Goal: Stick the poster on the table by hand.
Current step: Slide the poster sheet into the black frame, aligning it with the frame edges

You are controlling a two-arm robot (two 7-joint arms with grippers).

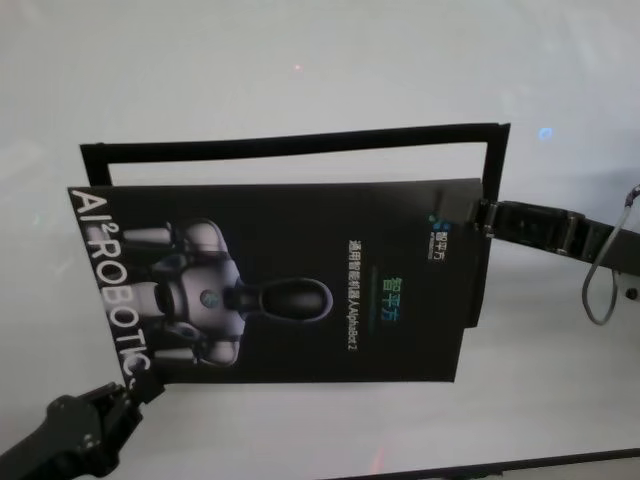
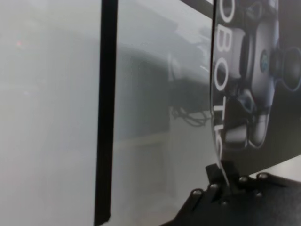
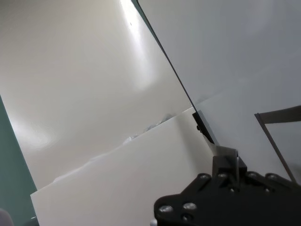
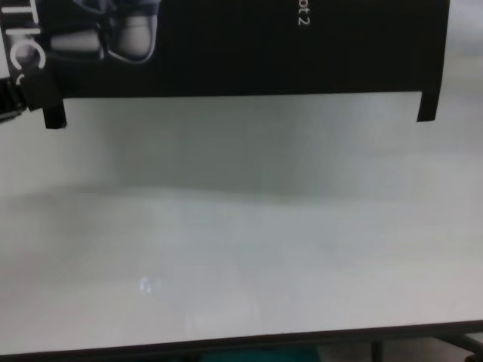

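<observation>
While both grippers pinch opposite corners, left gripper [image 1: 135,385] near-left, right gripper [image 1: 487,215] far-right, the poster [image 1: 300,280] hangs over the surface [image 1: 300,60]. Uneven lowering could likely skew or crease it against the black strips [image 1: 290,145].

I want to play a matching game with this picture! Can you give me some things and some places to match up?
Things:
1. left gripper
2. right gripper
3. poster
4. table

Places or states:
A. white and wide, under everything
B. pinching the poster's corner near the big white letters
C. black, with a picture of a grey robot, held at two corners
D. pinching the poster's far corner on the right side

Pairs: 1-B, 2-D, 3-C, 4-A
</observation>
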